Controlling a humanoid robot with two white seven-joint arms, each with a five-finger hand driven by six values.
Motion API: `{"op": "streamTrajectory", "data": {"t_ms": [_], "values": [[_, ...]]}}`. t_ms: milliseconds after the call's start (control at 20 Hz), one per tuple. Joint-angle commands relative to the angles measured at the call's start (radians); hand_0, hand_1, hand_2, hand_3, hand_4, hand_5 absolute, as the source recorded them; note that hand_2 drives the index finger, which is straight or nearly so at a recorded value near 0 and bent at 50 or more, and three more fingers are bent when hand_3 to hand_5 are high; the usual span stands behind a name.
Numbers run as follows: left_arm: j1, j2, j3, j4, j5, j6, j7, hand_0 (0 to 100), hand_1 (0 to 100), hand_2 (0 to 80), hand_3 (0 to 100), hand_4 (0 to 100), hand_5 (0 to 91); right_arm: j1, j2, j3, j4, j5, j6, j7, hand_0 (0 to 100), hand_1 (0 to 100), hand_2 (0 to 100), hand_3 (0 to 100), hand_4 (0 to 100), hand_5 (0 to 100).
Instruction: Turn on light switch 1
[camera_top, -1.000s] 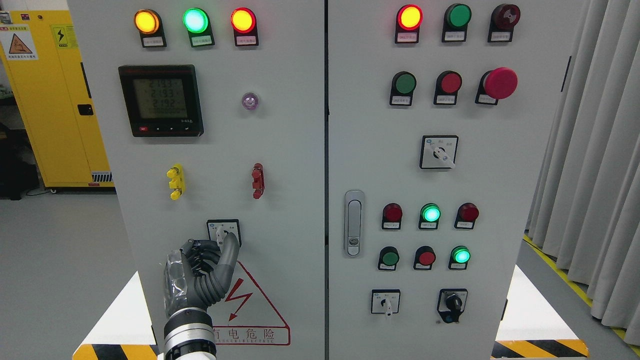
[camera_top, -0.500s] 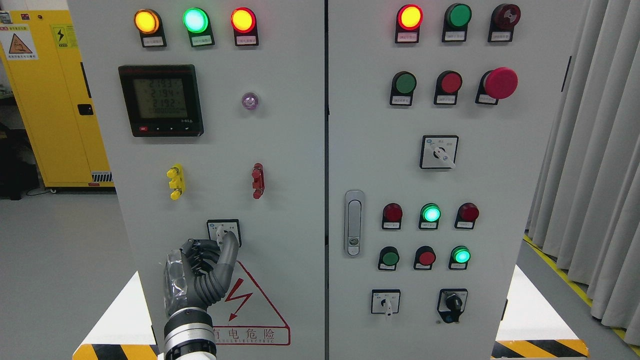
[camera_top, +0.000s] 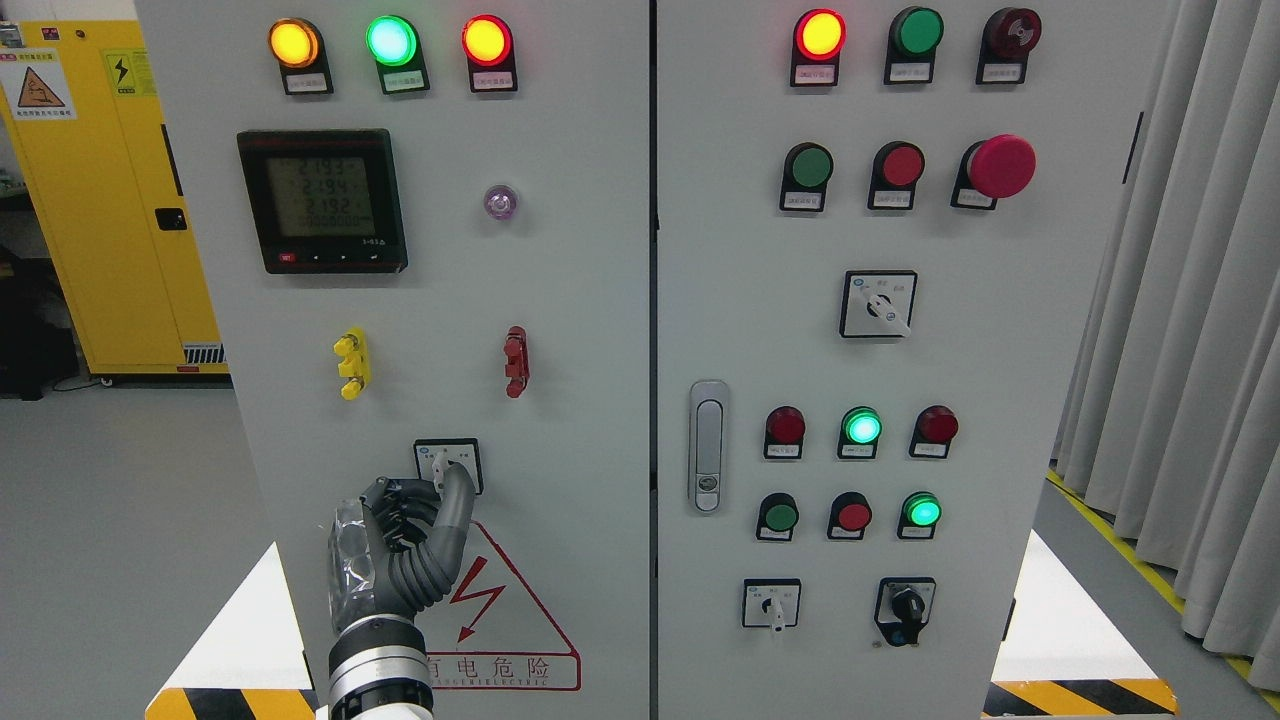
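Yellow steel cabinet (camera_top: 110, 200) stands closed at far left, contents hidden. Low on the grey control panel door (camera_top: 560, 300), the robot's dark-fingered left hand (camera_top: 405, 545) reaches up from below, fingers curled with the thumb (camera_top: 458, 500) pressed at the small white rotary selector switch (camera_top: 447, 463), likely to twist its knob. Whether it truly pinches the knob I cannot tell.

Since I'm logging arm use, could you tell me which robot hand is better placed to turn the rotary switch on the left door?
The left. The left robot hand is already at the rotary switch, fingertips touching its knob. The right arm is out of view.
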Motion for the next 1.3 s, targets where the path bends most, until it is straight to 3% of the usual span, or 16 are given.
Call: {"op": "streamTrajectory", "data": {"t_ms": [0,1250], "values": [[0.0,-0.002,0.0,0.002,0.001,0.0,-0.005,44,50,60.2,81,93,79.8,0.0,0.0,0.0,0.0,-0.029,0.001,0.001,0,50,4,0,0,0],[-0.002,-0.002,0.0,0.005,0.004,0.0,-0.005,56,44,60.2,82,92,78.8,0.0,0.0,0.0,0.0,-0.029,0.001,0.001,0,50,4,0,0,0]]}}
